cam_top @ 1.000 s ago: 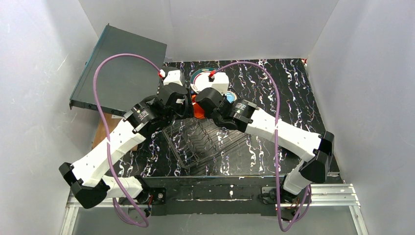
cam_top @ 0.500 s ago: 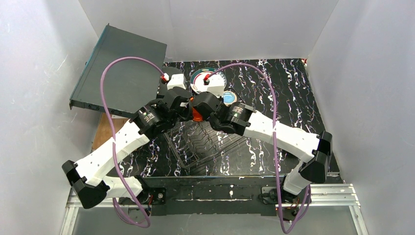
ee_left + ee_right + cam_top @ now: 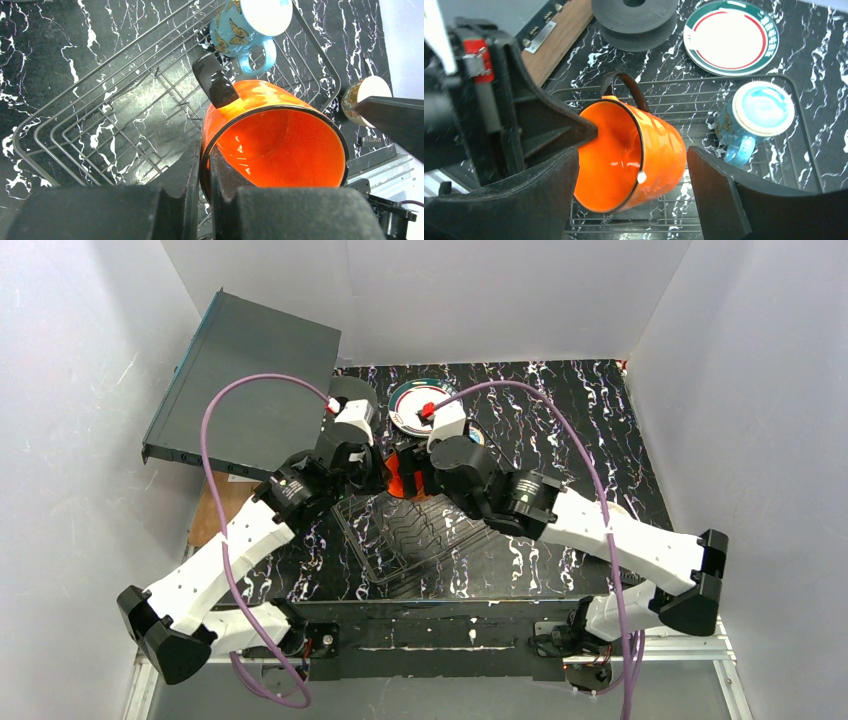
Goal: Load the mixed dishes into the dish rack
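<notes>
One dish, blue mug (image 3: 245, 25), in dish rack (image 3: 115, 100). Left end effector (image 3: 205, 167) pinches orange cup (image 3: 280, 135) above it; right end effector (image 3: 634, 165) open astride. Green-rimmed plate (image 3: 731, 37) on counter (image 3: 824, 50), behind rack.

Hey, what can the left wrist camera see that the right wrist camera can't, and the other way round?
Only the left wrist view shows a small patterned cup on the table outside the dish rack. Only the right wrist view shows the green-and-red rimmed plate, the black spool-like disc, and the right gripper, jaws open on either side of the orange mug. Both show the orange mug pinched at its rim by the left gripper, the blue mug in the rack, and the rack's wires.
</notes>
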Available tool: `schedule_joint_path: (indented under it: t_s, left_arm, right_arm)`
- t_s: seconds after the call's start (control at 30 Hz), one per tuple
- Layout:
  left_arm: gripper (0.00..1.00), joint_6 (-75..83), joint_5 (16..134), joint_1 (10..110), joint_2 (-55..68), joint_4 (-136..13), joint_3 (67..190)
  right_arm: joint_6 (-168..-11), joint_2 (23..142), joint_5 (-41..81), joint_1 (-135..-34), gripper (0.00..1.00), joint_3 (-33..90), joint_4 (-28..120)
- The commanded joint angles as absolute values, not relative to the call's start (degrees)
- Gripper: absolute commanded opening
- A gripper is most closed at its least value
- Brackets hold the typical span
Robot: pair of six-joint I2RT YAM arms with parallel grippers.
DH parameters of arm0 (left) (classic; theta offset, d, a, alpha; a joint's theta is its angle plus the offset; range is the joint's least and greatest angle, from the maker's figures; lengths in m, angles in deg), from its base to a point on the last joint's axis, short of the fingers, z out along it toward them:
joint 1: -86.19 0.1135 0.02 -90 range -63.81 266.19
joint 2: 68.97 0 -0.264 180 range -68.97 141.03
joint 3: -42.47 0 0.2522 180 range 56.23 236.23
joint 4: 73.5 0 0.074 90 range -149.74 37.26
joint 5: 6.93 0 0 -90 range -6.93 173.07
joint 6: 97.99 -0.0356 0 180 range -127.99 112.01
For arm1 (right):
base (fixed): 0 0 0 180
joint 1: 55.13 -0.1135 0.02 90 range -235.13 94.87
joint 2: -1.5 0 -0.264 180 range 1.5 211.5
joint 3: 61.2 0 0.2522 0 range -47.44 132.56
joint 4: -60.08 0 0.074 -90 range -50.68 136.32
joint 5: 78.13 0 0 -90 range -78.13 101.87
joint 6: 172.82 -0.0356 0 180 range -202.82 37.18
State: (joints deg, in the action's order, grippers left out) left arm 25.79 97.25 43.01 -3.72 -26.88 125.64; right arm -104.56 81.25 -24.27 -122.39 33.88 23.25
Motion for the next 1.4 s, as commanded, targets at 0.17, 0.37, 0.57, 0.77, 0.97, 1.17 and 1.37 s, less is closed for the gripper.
schedule_joint_path:
  t_s: [0.17,0.37,0.57,0.77,0.97,1.17,1.37]
  left_arm:
    - [0.00,25.47,83.54,47.84,-9.42,-37.82,121.18]
    - [0.00,21.50,69.28,49.28,-14.59,-45.99,115.13]
    - [0.00,22.33,55.68,50.34,-21.33,-59.12,106.71]
    - [0.00,24.30,51.21,50.47,-25.77,-68.67,102.06]
    - [0.00,26.56,47.88,50.46,-25.64,-74.03,101.24]
    - [0.00,27.37,46.29,50.42,-25.95,-78.04,100.03]
    - [0.00,27.09,47.73,50.43,-25.71,-79.80,99.50]
  right_arm:
    - [-97.08,74.02,-12.90,-119.15,0.93,33.07,26.13]
    - [-101.41,69.37,22.81,-102.52,0.98,33.10,22.94]
    - [-115.08,67.89,58.09,-87.20,0.98,26.15,37.05]
    - [-134.43,74.15,77.22,-85.85,0.94,22.10,56.13]
    - [-140.39,75.94,76.25,-87.64,0.93,19.12,65.74]
    - [-147.25,78.00,76.66,-90.47,0.91,17.08,76.40]
    - [-153.01,79.87,74.67,-93.01,0.81,15.45,83.09]
